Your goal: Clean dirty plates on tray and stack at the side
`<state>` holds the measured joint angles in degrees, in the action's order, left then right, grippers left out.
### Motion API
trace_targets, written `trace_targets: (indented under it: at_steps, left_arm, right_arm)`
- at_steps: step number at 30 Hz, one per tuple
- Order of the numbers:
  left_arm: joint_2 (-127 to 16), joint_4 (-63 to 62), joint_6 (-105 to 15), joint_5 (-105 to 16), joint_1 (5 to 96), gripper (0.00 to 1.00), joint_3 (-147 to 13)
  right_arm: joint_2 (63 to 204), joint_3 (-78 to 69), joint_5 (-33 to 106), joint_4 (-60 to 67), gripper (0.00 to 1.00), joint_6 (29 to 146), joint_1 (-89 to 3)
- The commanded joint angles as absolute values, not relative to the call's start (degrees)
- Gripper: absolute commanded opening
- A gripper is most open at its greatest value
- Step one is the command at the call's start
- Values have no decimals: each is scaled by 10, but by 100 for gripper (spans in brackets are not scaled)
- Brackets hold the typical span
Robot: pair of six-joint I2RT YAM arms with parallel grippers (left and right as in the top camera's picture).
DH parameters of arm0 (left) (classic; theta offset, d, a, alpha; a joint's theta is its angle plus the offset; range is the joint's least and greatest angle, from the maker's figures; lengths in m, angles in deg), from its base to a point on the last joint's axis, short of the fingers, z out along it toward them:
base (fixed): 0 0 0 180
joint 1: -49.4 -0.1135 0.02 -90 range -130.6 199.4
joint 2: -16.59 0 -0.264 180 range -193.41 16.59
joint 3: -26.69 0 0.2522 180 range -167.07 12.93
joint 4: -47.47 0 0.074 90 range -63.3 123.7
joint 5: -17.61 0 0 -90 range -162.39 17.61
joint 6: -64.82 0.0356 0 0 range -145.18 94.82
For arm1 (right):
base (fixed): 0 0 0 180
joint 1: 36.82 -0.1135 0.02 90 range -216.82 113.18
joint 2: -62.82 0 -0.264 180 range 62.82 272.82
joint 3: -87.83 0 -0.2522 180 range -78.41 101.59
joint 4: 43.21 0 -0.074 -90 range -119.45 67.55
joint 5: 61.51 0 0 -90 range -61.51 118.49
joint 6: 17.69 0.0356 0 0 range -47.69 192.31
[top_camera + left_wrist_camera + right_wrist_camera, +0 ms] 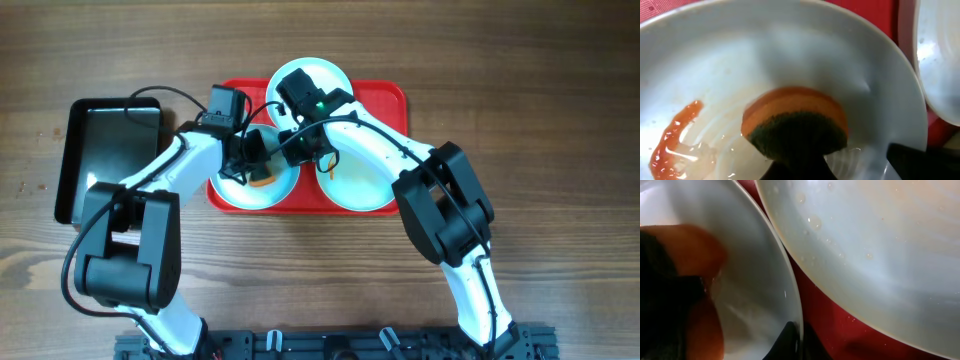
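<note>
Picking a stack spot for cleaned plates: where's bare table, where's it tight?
Free: table right of the tray, beyond the right arm, and the strip in front of the tray between the left arm and the right one. Tight: the black pan takes the left side. The three plates fill the tray nearly rim to rim, with both arms reaching over it.

Red tray [392,97] w/ 3 pale plates: left plate [235,197] orange-smeared & wet, right plate [365,185], rear plate [330,72].

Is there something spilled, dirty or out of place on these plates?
Yes. One plate has an orange smear with a wet film beside it, not yet wiped. The left gripper holds the sponge on that plate, apart from the smear.
</note>
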<state>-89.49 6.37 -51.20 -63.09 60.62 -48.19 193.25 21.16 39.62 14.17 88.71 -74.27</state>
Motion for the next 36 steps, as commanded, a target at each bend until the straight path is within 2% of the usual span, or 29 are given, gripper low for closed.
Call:
trace_targets:
  at_steps: [1, 6, 10, 13, 19, 21, 29, 31, 36]
  left_arm:
    - [-924, 39, -493, -754, 607, 4, -477]
    - [-923, -27, -444, -957, 607, 4, -477]
    - [-908, -60, -435, -995, 608, 4, -499]
    - [-870, -76, -435, -958, 608, 4, -520]
    - [-841, -32, -436, -673, 608, 4, -519]
    - [-854, -16, -436, -619, 608, 4, -519]
    - [-934, -22, -434, -597, 608, 4, -519]
    - [-936, -44, -415, -639, 608, 4, -519]
    - [-936, -118, -403, -890, 608, 4, -519]
  right_arm:
    - [1946, 206, 410, 143, 7, 875, -747]
    - [1946, 206, 410, 143, 6, 873, -747]
    - [1946, 206, 410, 143, 7, 873, -747]
    - [1946, 206, 410, 143, 7, 873, -747]
    - [1946, 206, 410, 140, 7, 874, -747]
    - [1946, 206, 410, 140, 7, 874, -747]
    - [1946, 206, 410, 141, 7, 874, -747]
    - [1946, 206, 410, 141, 7, 873, -747]
    - [1946, 206, 410, 141, 7, 873, -747]
